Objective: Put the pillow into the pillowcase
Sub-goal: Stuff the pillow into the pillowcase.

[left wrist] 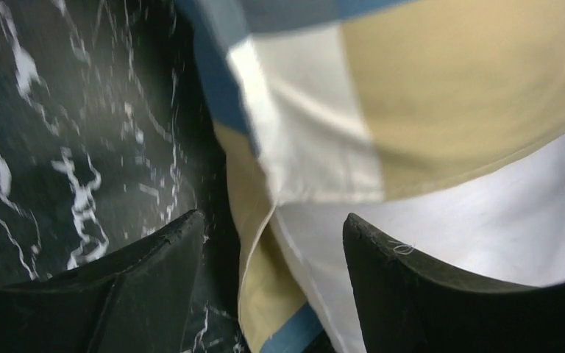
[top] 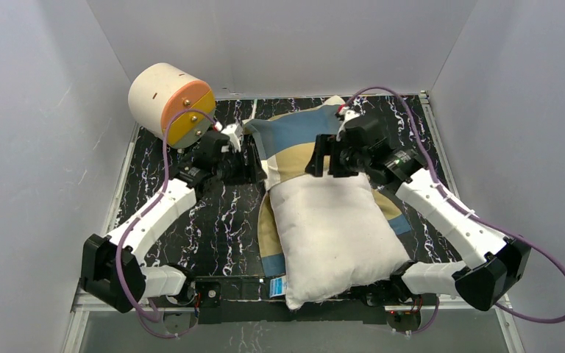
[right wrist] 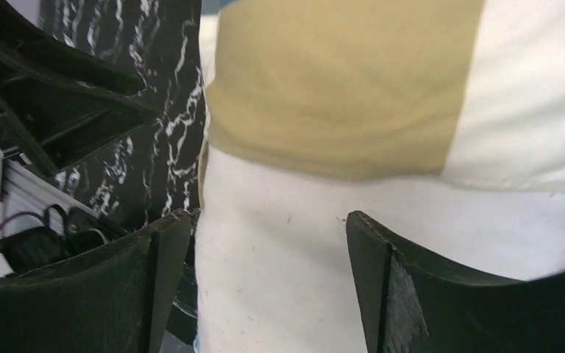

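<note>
The plump white pillow [top: 335,235] lies lengthwise in the middle of the table, its far end under the mouth of the blue, tan and cream pillowcase [top: 294,143]. The case's lower layer shows along both sides of the pillow. My left gripper [top: 254,158] stands open at the left side of the case's mouth. In the left wrist view the left gripper [left wrist: 272,228] has the pillowcase [left wrist: 301,147] hem loose between its fingers, beside the pillow [left wrist: 485,213]. My right gripper [top: 324,158] hangs open over the mouth. In the right wrist view the right gripper [right wrist: 268,224] is above the pillow [right wrist: 265,287] and the pillowcase [right wrist: 338,88].
A cream-and-orange cylinder [top: 169,103] sits at the back left corner, close behind the left arm. White walls close in the black marbled table [top: 213,235] on three sides. The pillow's near end overhangs the front edge between the arm bases.
</note>
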